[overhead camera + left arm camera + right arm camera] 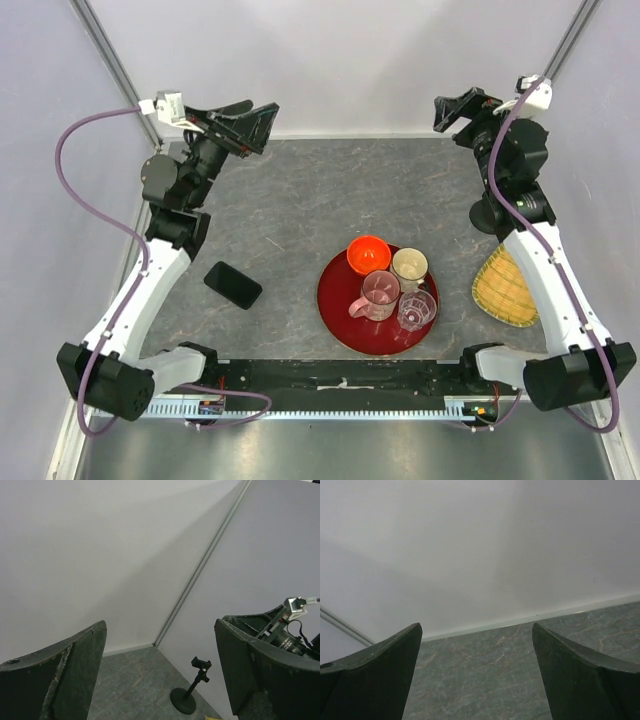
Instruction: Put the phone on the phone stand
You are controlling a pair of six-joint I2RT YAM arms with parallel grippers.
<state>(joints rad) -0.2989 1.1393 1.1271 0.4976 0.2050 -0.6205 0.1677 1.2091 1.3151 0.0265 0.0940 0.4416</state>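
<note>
Toward the near left part of the table lies the phone, flat and angled, touching nothing. The phone stand sits by the right edge toward the far corner, just beside the right arm. The left gripper and the right gripper hang high over the far corners, jaws spread wide and holding nothing. I judge the phone stiff, light, glossy and slippery. I would pinch it across its two long edges, near the middle.

White arm links with black joints, purple cables, black wedge-shaped end effector fingers.
</note>
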